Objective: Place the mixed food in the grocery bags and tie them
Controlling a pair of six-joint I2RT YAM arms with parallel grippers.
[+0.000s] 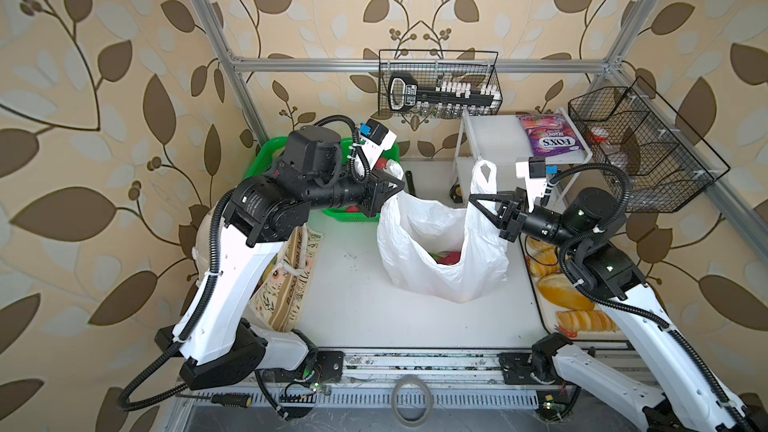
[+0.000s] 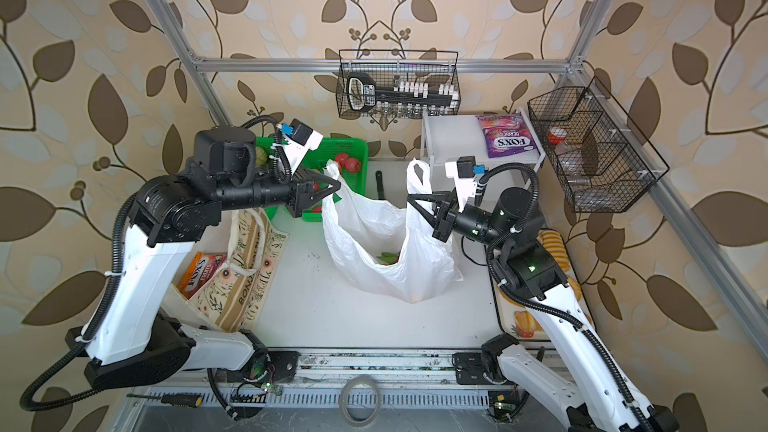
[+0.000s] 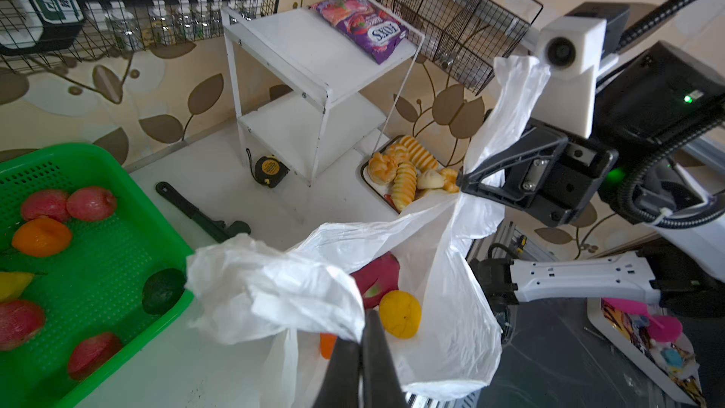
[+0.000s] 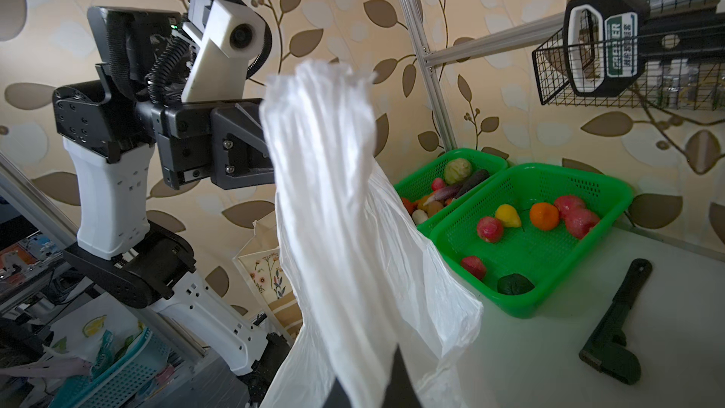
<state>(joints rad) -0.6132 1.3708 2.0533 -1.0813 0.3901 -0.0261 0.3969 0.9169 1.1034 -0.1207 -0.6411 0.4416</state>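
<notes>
The white plastic bag [image 1: 440,251] [image 2: 374,243] stands on the table, its mouth held open between both arms. My left gripper [image 1: 401,187] [image 3: 363,331] is shut on one loop handle, my right gripper [image 1: 471,197] [image 4: 367,370] on the other. Inside lie a pink dragon fruit [image 3: 378,274] and a yellow-orange fruit [image 3: 400,313]. Apples [image 3: 91,203] and an orange [image 3: 41,235] sit in the green basket [image 4: 588,268]. The purple FOX'S packet [image 1: 548,135] lies on the white shelf. The cloth tote [image 2: 249,268], under my left arm, holds an orange FOX'S pouch [image 2: 199,274].
A tray of bread [image 1: 552,284] lies under my right arm. A black wrench [image 4: 616,323] and a tape measure [image 3: 268,169] lie behind the bag. A second green basket [image 4: 431,166] holds vegetables. Wire baskets [image 1: 440,89] [image 1: 640,147] hang on the back and right frame.
</notes>
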